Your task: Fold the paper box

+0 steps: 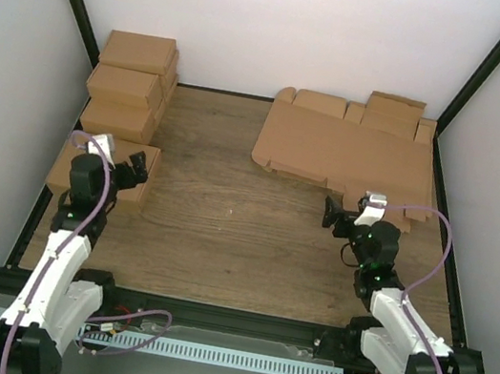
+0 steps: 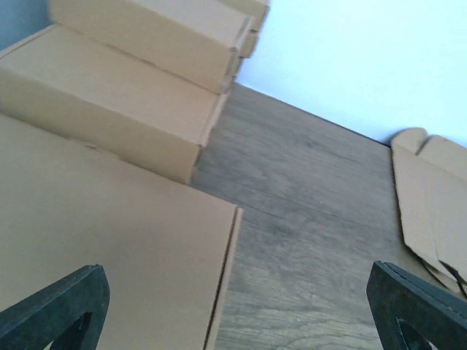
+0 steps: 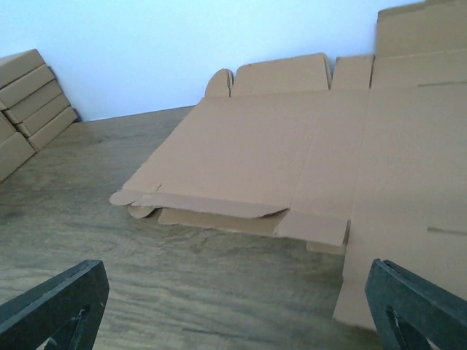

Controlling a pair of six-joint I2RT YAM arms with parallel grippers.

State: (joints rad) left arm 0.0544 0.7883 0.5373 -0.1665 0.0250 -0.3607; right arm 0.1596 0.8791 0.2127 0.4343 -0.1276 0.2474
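**Paper box looks folded and set down; both hands empty**
The closed paper box (image 2: 109,248) lies near-left on the bench (image 1: 226,212), beside stacked boxes (image 1: 131,79), under the wide-open left hand (image 1: 135,167). The right hand (image 1: 331,213), also wide open, faces unfolded sheets (image 1: 344,150).

Unfolded brown paper box (image 1: 344,150), far right

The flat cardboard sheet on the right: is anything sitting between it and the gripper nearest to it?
Nothing visible does. The right gripper, open, faces the paper box across a strip of bare wooden table. The folded boxes sit far off on the left side.
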